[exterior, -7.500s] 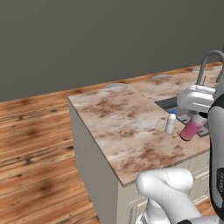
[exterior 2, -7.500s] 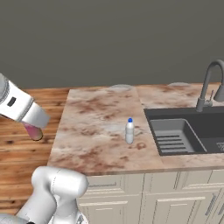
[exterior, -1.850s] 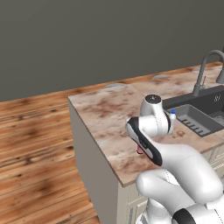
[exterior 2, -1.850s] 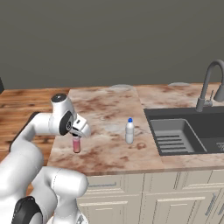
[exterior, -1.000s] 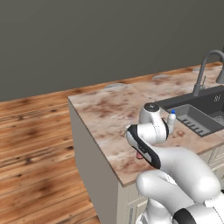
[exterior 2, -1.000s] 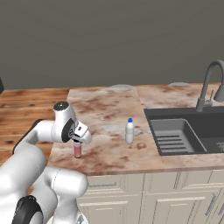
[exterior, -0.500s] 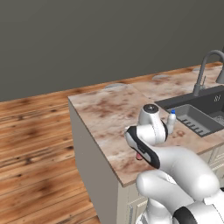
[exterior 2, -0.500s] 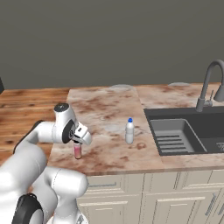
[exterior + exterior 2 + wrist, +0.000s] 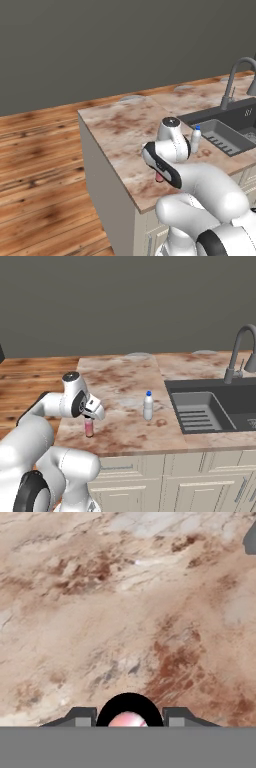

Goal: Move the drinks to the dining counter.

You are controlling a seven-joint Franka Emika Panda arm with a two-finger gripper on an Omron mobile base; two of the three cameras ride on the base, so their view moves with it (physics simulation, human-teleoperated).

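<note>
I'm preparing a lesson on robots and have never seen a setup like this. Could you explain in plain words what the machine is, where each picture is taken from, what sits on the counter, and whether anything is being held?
The white jointed machine is a robot arm on a driving base, in a computer-rendered kitchen. Two pictures come from cameras on the base, behind the arm to its left and right, looking over it. The third comes from a camera on the hand, looking down along the gripper.

The surface is the dining counter, marbled beige-brown, with a dark sink and a grey faucet. A whitish bottle with a blue cap stands free near the sink. A pink bottle stands upright near the counter's front edge, right under the gripper.

In the hand view, the bottle's dark cap sits between the two finger tips. Whether they grip it or have let go, I cannot tell.
</note>
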